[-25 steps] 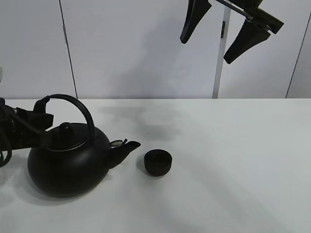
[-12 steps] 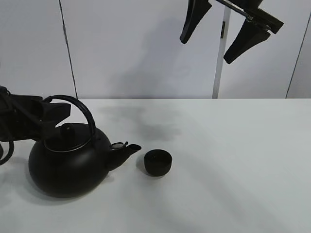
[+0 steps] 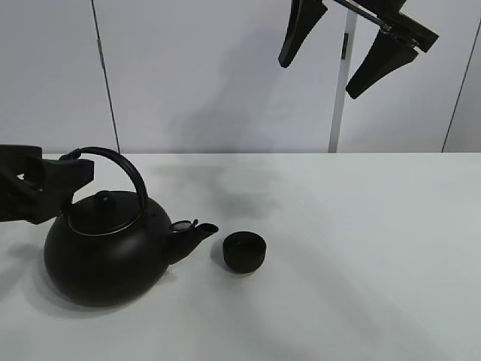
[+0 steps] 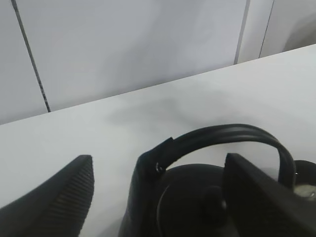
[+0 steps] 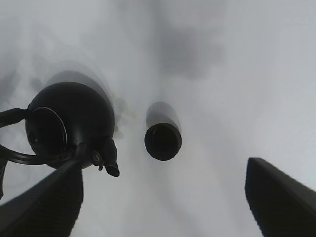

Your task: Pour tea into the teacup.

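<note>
A plain white counter (image 3: pixel 361 248) runs back to a pale panelled wall (image 3: pixel 210 75), and no brand, label or writing can be read on anything. The small, low, round matte-black teacup (image 3: pixel 245 251) stands upright with its mouth open upward, just beside the spout (image 3: pixel 197 229) of the big round black kettle (image 3: pixel 105 252), which points past it. The left gripper (image 4: pixel 158 197) has its fingers (image 4: pixel 59 202) spread wide on either side of the kettle's arched handle (image 4: pixel 222 136), gripping nothing, while the right gripper (image 3: pixel 338 53) hangs high above with its fingers parted and empty.

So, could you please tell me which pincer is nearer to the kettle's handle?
Left. The left pincer is open beside the kettle handle; the right pincer hangs high above the table, far off.
</note>
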Robot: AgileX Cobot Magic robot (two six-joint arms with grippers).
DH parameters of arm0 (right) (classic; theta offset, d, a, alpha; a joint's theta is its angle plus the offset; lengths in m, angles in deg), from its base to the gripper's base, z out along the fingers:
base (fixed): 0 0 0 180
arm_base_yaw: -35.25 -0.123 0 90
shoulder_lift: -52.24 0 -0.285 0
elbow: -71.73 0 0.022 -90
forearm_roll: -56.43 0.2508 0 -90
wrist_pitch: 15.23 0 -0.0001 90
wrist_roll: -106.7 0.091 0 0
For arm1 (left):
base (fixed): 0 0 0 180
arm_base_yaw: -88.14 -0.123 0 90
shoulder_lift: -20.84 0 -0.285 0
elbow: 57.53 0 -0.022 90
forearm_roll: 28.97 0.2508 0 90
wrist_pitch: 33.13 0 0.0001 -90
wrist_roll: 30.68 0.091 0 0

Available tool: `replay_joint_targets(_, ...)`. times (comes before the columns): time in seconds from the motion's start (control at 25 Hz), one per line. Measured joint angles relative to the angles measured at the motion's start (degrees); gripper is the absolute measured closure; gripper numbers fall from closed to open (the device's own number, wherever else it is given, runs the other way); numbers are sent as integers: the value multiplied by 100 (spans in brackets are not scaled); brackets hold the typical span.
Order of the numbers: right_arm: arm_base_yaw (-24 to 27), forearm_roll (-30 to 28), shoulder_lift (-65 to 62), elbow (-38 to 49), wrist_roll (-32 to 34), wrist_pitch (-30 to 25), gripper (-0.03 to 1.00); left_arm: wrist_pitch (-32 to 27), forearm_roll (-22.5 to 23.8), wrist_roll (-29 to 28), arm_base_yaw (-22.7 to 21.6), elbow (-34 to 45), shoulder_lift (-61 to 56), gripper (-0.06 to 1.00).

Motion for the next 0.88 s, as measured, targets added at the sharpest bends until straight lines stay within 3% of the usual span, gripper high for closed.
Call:
replay_joint_targets(0.2, 0, 0, 0, 0, -2, 0, 36, -891, -57, 163, 0, 7, -715, 41)
replay_joint_targets(0.32, 0, 0, 0, 0, -2, 0, 36, -2130, -57, -168, 0, -119, -1254, 37)
replay_joint_targets(0.4, 0, 0, 0, 0, -2, 0, 36, -3351, -15, -606, 0, -457, -1706, 31)
replay_joint_targets(0.48, 0, 0, 0, 0, -2, 0, 36, -5002, 103, -1047, 0, -990, -2122, 27)
replay_joint_targets(0.64, 0, 0, 0, 0, -35, 0, 36, -8074, 40, -1487, 0, -2709, -2678, 25)
replay_joint_targets(0.76, 0, 0, 0, 0, -35, 0, 36, -10049, -659, -939, 0, -4172, -2616, 25)
replay_joint_targets(0.88, 0, 0, 0, 0, -35, 0, 36, -11237, -1613, -252, 0, -5353, -2329, 25)
